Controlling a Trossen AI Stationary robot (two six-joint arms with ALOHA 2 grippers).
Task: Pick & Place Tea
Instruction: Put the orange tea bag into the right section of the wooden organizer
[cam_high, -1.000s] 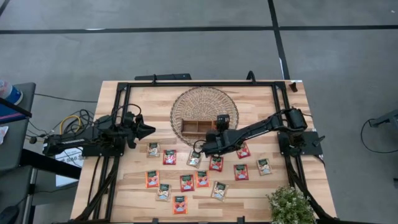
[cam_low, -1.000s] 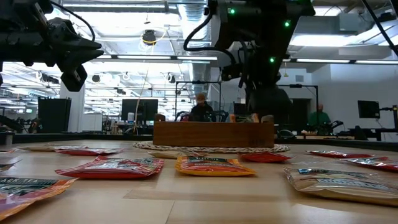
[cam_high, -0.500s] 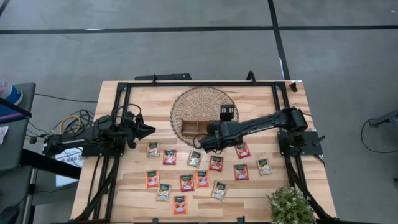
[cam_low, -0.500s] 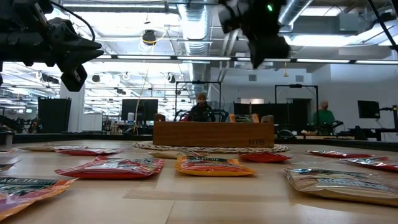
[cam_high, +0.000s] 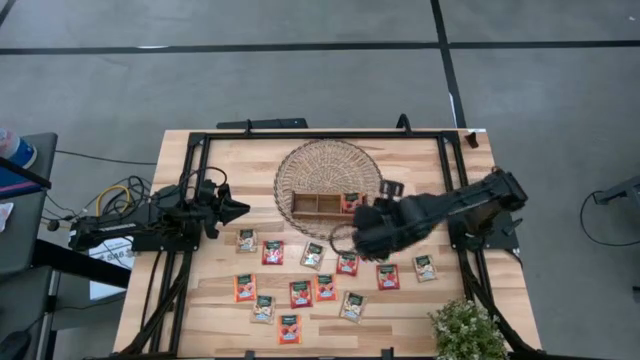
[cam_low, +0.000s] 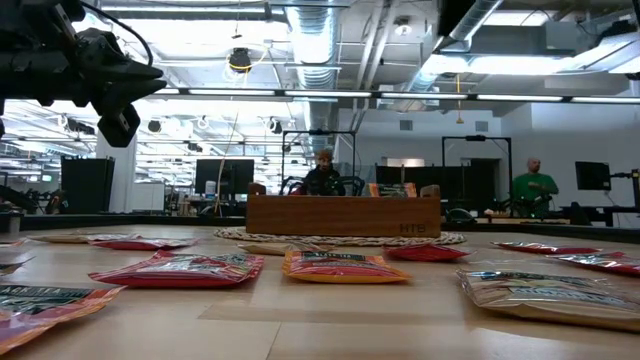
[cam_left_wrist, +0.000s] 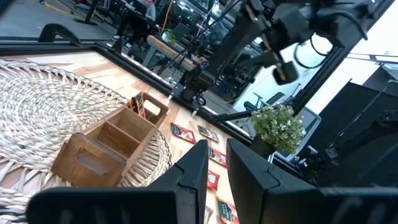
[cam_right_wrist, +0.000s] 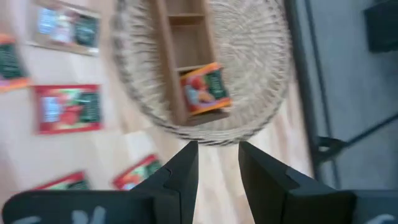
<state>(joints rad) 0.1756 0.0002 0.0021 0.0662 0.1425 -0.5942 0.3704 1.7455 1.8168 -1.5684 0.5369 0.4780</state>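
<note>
Several red, orange and pale tea sachets (cam_high: 312, 255) lie flat on the wooden table. One orange sachet (cam_right_wrist: 202, 90) stands in the right end compartment of the brown wooden tray (cam_high: 312, 204). The tray rests on the round wicker basket (cam_high: 300, 165). My right gripper (cam_high: 375, 213) hangs high over the table just near of the basket's rim. It slants down, open, with nothing between its fingers (cam_right_wrist: 177, 177). My left gripper (cam_high: 238, 208) waits level at the table's left, its fingers (cam_left_wrist: 193, 174) a narrow gap apart and holding nothing.
A black frame (cam_high: 300, 134) runs around the table's edges. A small potted plant (cam_high: 465, 328) stands at the near right corner. People sit and stand in the room beyond the far edge (cam_low: 323, 172). Bare wood shows between basket and sachets.
My right gripper has risen well above the table and drawn back toward the right edge, turning as it went. In the low view it has climbed out of the picture's top. The orange sachet has stayed in the tray.
</note>
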